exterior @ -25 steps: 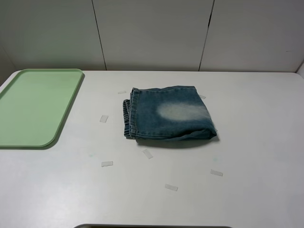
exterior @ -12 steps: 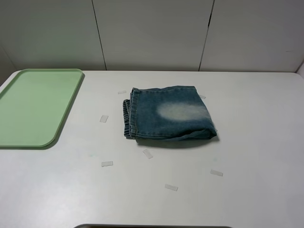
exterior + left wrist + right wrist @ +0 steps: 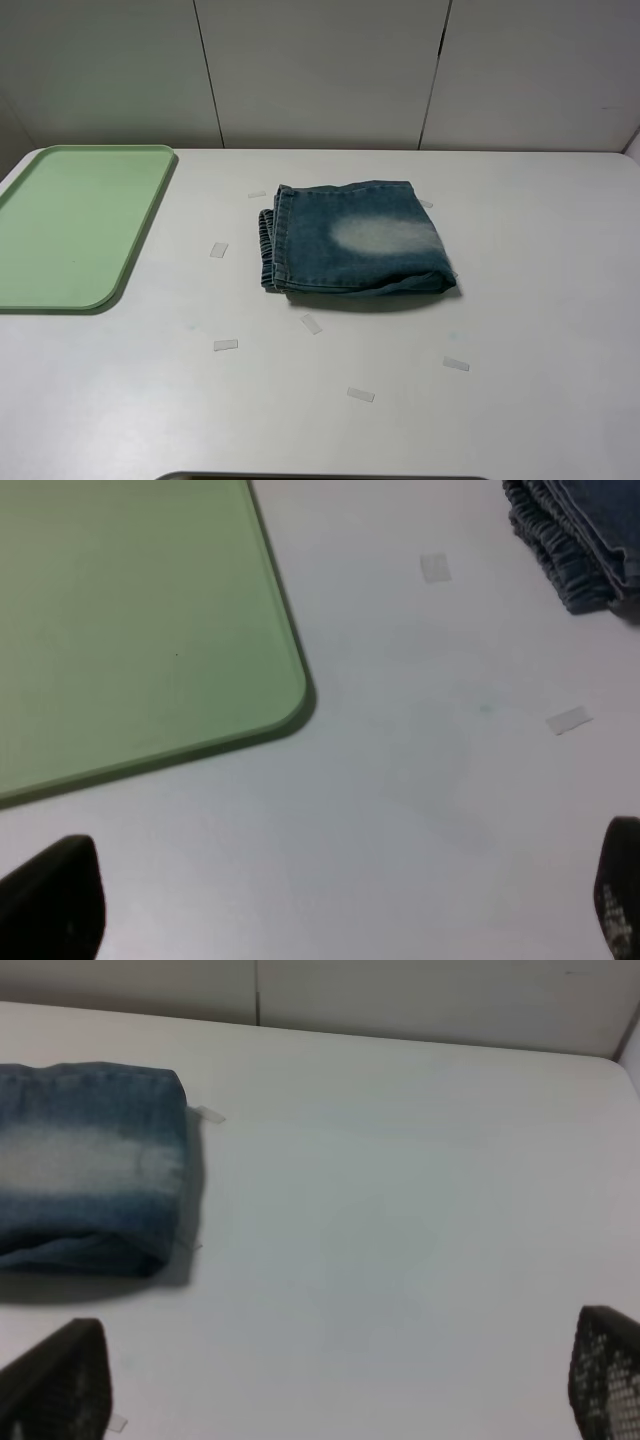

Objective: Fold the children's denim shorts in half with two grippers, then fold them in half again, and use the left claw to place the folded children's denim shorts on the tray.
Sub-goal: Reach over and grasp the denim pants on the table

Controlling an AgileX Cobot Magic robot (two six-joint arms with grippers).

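The children's denim shorts [image 3: 355, 240] lie folded into a compact stack at the middle of the white table, with a pale bleached patch on top and the gathered waistband at the left edge. They also show in the left wrist view [image 3: 575, 535] and the right wrist view [image 3: 85, 1180]. The pale green tray [image 3: 70, 225] lies at the far left, also in the left wrist view [image 3: 130, 620], with nothing on it. Neither arm shows in the high view. My left gripper [image 3: 330, 905] is open, well apart from the shorts. My right gripper [image 3: 330, 1385] is open, to the right of the shorts.
Several small clear tape marks lie on the table around the shorts, such as one [image 3: 218, 250] left of them and one [image 3: 360, 395] in front. A pale panelled wall stands behind the table's far edge.
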